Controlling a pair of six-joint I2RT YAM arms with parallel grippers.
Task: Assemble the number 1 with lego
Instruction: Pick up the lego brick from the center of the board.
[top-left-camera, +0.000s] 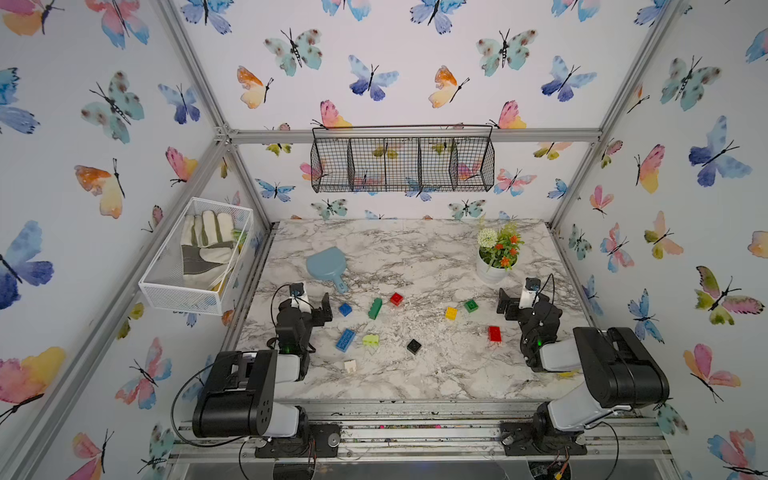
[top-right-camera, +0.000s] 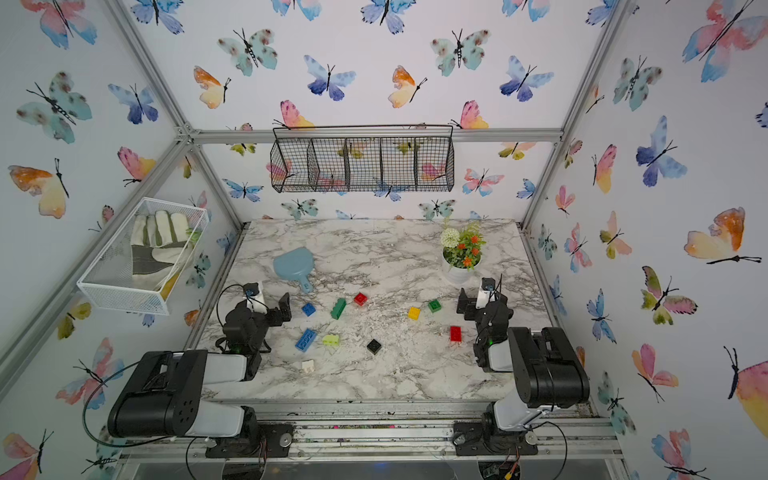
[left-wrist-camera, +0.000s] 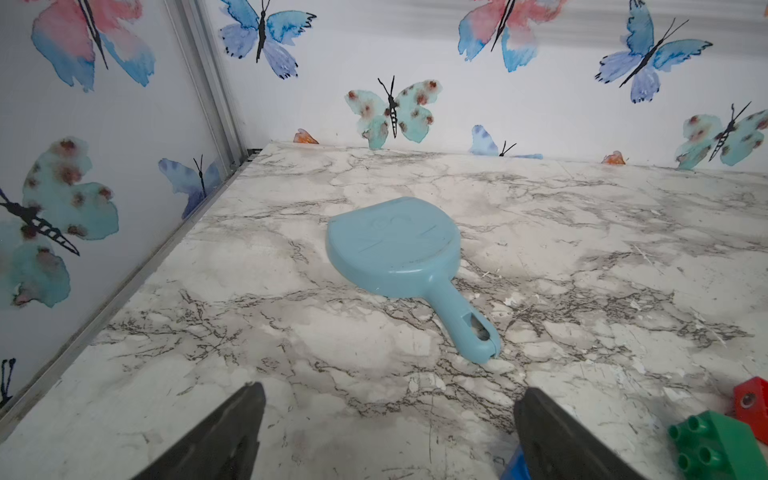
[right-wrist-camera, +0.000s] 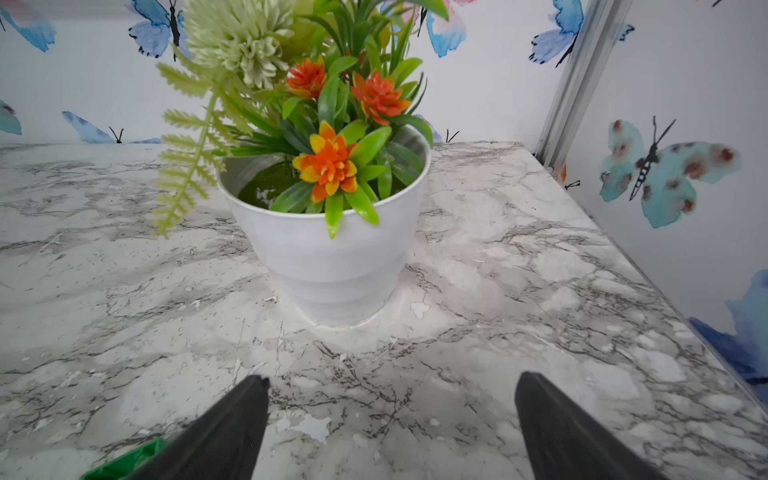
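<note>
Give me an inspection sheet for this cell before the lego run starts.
Surface: marble-look tabletop, scuffed, white flecks mid-table.
Job's things: at least ten lego bricks lying loose, none joined, including blue oblong brick, green oblong brick, red oblong brick, black brick.
Clutter: pale blue scoop lying flat; white pot of artificial flowers, far right.
Grippers: left gripper open, empty; right gripper open, empty.
Cables: black cable loops out at near left, off the bricks.
Surroundings: butterfly walls; black wire basket on back wall; white mesh basket holding work gloves.
</note>
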